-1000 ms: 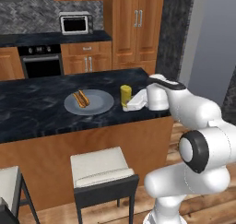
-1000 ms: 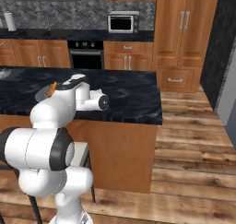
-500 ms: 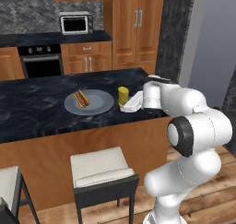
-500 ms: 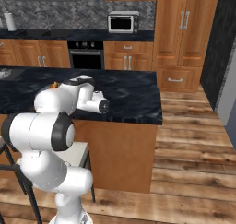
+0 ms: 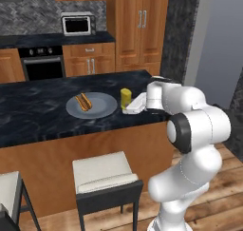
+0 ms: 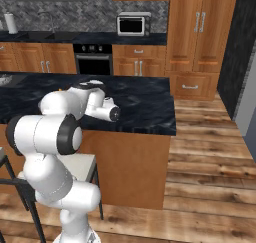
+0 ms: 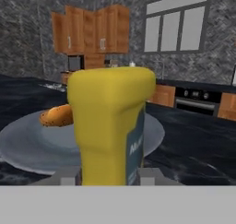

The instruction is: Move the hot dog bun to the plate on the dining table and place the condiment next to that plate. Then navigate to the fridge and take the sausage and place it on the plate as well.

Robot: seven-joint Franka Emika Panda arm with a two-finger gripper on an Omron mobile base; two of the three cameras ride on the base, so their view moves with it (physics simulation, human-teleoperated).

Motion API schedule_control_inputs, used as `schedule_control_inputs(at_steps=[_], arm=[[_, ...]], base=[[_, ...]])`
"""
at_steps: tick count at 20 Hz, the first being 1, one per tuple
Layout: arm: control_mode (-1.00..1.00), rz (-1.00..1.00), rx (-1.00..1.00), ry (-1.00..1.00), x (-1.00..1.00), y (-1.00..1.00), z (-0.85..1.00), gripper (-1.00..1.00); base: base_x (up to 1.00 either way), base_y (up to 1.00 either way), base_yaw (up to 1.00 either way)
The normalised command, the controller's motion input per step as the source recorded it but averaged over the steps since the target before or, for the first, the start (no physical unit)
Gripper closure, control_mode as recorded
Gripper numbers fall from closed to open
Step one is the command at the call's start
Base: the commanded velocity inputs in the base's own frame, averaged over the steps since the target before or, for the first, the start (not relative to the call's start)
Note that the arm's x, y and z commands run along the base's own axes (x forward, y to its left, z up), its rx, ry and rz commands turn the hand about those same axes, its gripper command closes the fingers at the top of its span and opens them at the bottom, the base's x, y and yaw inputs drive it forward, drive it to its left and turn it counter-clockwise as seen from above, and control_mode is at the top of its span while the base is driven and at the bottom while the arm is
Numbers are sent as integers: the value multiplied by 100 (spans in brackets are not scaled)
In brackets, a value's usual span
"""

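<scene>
The arm is reaching low over the dark table, and the gripper is lying almost level with the top, pointing toward the plate. In the hand view, the yellow condiment is standing upright between the two grey fingertips, very close to the camera. The jaws are standing narrow on both sides of its base, so the gripper is holding the condiment. In the left base view the condiment is standing on the table just beside the right edge of the plate, and its bottom seems to be on the table top.

The bun is lying on the grey plate, a little left of its middle. In the hand view the bun is showing behind the condiment, on the plate.

A stool with a pale seat is standing in front of the table, below the plate. Behind the table a microwave is sitting on the back counter, and an oven is standing below it to the left. In the right base view the white arm is covering the plate and the condiment.
</scene>
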Motion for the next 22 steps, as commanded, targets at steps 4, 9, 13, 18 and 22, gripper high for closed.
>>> schedule_control_inputs(at_steps=[4, 9, 13, 18, 22], arm=[[-100, 0, 0, 0, 0, 4, 4, -100], [-100, 0, -2, 0, -6, 0, 28, -100], [-100, 0, -5, 0, -25, 1, 63, -100], [-100, 0, -9, 0, -39, 2, 91, -100], [-100, 0, -10, 0, -30, 3, 100, -100]], base=[[0, 0, 0], [0, 0, 0], [0, 0, 0], [0, 0, 0], [0, 0, 0]])
